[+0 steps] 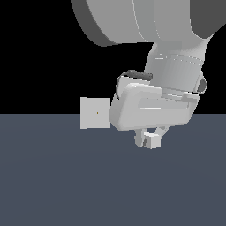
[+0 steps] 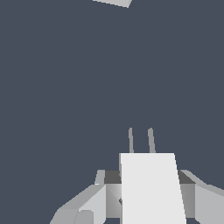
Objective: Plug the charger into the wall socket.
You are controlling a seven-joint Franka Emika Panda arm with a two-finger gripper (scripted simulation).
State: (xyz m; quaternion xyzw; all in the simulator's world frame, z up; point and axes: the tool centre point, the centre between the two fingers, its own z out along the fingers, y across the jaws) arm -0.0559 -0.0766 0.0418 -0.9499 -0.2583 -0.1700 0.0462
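Charger (image 2: 151,188) is seen pinched in the end effector (image 1: 149,140), fingers (image 2: 89,203) pressed against its two sides; in the wrist view two thin prongs (image 2: 141,141) are seen projecting from its far end, pointing away from the end effector. In the exterior view only a small light block is seen below the hand, apparently clear of the bench (image 1: 66,185), though contact cannot be ruled out. Socket (image 1: 95,113) is stood upright on the bench, off to the exterior view's left of the end effector, and apart from the charger; two tiny orange holes are shown near its centre. In the wrist view only a pale corner (image 2: 114,2) is caught far ahead of the prongs, taken to be the socket.

Step in hand is judged as transport and alignment: grasp is done, insertion is not yet begun. Next move is judged to call for the charger to be carried toward the plate, with the prongs squared to the plate face and lined up with the two holes in height and sideways, then pushed straight in. Grip must be kept firm so the block is not twisted. Depth between prongs and plate cannot be told exactly.
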